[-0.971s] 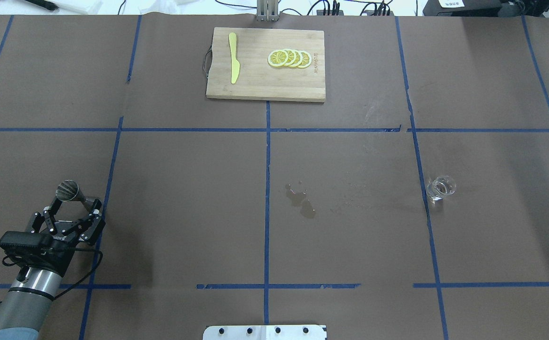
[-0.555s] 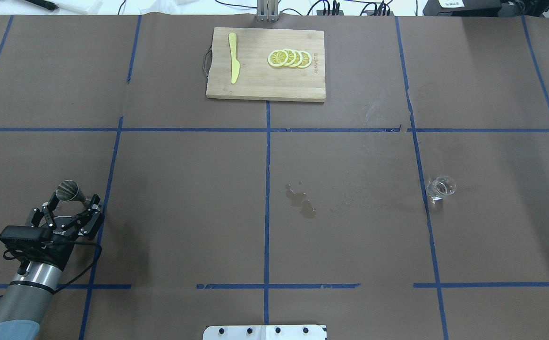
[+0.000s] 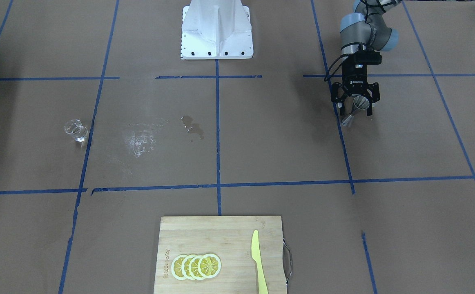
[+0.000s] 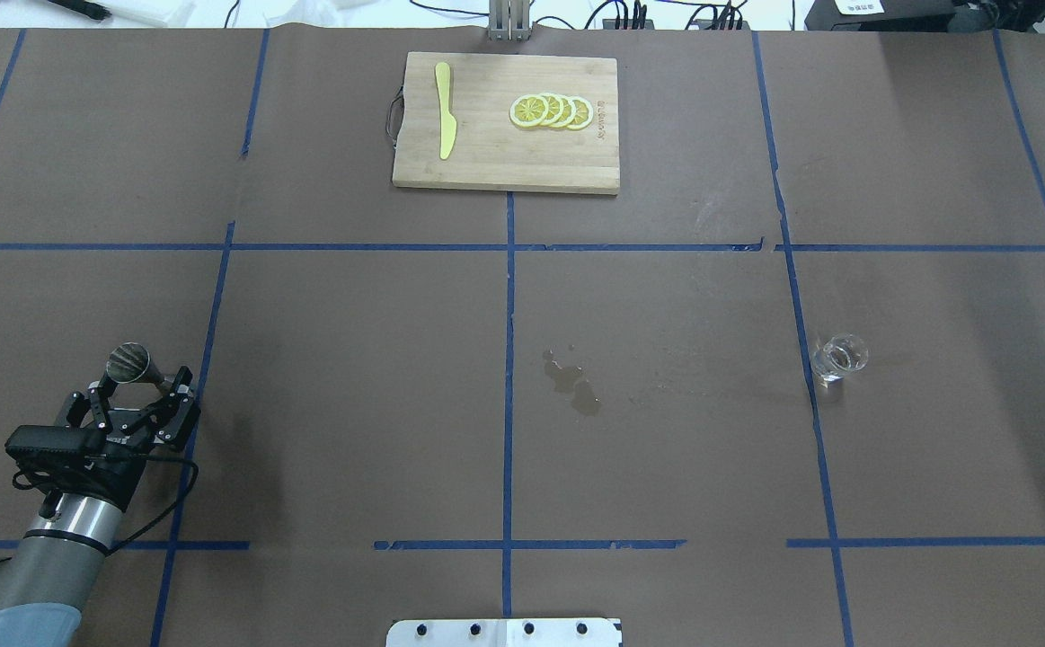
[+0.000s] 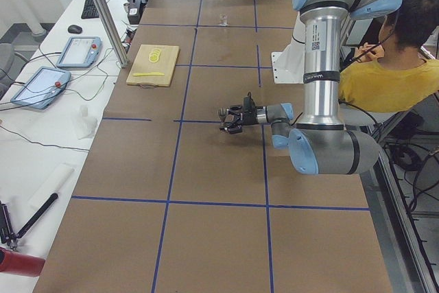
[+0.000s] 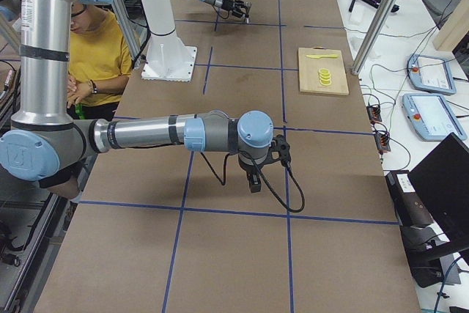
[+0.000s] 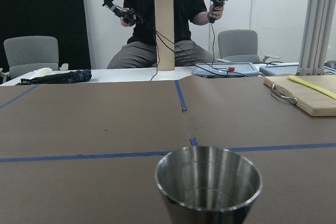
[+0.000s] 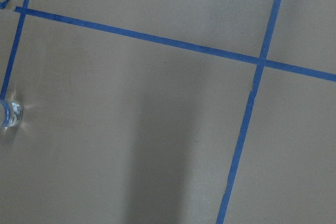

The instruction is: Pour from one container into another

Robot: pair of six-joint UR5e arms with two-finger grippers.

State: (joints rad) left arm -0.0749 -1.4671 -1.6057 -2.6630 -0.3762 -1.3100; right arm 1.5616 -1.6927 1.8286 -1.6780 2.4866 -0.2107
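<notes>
The steel jigger (image 4: 130, 363) stands upright on the brown table at the near left, also visible as jigger (image 3: 359, 104) and close up as jigger (image 7: 208, 180). My left gripper (image 4: 138, 382) lies low on the near side of it, open, one finger on each side of it and apart from it. The small clear glass cup (image 4: 839, 357) stands alone at the right, also seen as the cup (image 3: 76, 130) and at the left edge of the right wrist view as the cup (image 8: 10, 115). My right gripper (image 6: 254, 185) hangs above the table near the cup; it is open.
A wooden cutting board (image 4: 504, 171) at the far centre carries a yellow knife (image 4: 444, 110) and lemon slices (image 4: 551, 111). A small puddle (image 4: 573, 382) lies mid-table. A person in yellow (image 5: 391, 73) sits behind the robot base.
My left wrist has shifted slightly forward and to the right. The jigger and the glass cup have stayed where they were.
</notes>
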